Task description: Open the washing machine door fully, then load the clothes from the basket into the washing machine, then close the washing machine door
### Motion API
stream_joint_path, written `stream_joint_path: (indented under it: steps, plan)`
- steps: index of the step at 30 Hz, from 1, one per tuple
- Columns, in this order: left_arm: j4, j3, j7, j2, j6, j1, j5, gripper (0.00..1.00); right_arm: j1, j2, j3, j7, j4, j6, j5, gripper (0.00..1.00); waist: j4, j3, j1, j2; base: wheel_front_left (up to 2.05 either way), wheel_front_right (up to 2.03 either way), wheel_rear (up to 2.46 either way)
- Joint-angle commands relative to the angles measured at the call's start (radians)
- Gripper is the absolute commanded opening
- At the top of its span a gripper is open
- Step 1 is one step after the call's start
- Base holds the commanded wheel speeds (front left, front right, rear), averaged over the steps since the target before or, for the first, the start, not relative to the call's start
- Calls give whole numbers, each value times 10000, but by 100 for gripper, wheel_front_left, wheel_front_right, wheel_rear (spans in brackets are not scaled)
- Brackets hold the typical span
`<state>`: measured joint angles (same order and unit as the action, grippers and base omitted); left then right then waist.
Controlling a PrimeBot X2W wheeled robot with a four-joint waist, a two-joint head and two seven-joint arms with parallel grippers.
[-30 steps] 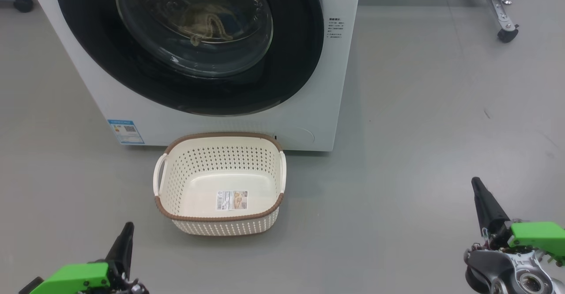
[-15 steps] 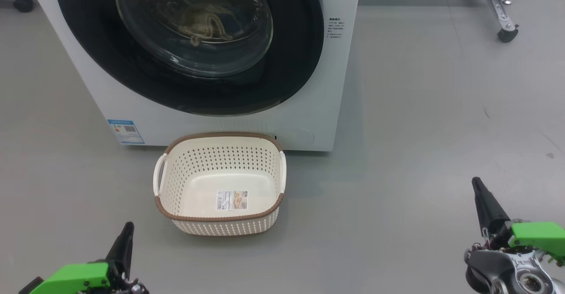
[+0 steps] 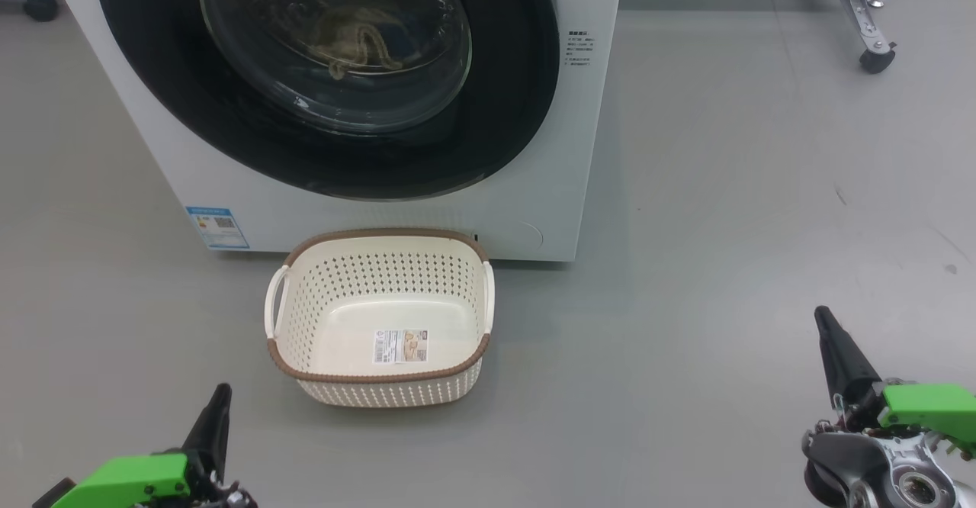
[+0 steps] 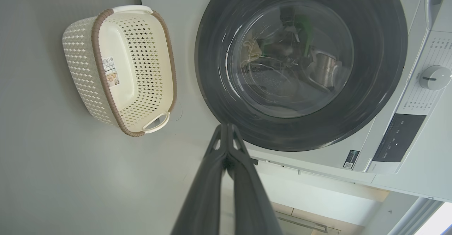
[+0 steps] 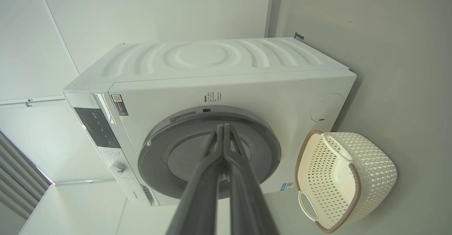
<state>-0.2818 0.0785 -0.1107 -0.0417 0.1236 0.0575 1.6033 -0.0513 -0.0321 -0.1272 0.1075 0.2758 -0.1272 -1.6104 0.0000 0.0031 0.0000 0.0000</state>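
Hovering, left gripper (image 3: 219, 395) and right gripper (image 3: 823, 317), jaws pressed together, washing machine door (image 3: 518, 96) shut, wrist views adding control dial (image 4: 434, 77)

Quantity one: washing machine (image 3: 366, 218). Quantity one: washing machine door (image 3: 335, 73), on the machine front. Quantity one: basket (image 3: 377, 232), at 6 o'clock of the machine in the head view. Quantity two: white handles (image 3: 276, 302), at 3 and 9 o'clock of the basket rim. Quantity one: label (image 3: 400, 346), on the basket bottom. Quantity one: blue sticker (image 3: 217, 227), at 10 o'clock of the basket. Quantity one: control knob (image 4: 434, 77). Quantity two: casters (image 3: 877, 59), at 2 and 10 o'clock of the head view. Quantity two: grippers, namely left gripper (image 3: 221, 395) at 8 o'clock and right gripper (image 3: 823, 321) at 4 o'clock, each with two fingers (image 4: 208, 178). Quantity undetermined: clothes (image 3: 354, 39), seen as one pale bundle behind the door glass.
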Motion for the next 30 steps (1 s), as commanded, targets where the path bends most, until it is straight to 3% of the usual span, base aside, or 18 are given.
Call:
stream_joint_path:
  steps: [1, 30]
  plan:
    - [364, 357, -28, -85, 71, 507, 49, 0, -563, -208, 162, 35, -312, -35, -4, 0, 0, 0, 0, 0, 0, 0, 0]
    - [365, 355, -27, -85, 71, 506, 51, 0, -565, -198, 147, 47, -311, -35, 8, 0, 0, 0, 0, 0, 0, 0, 0]
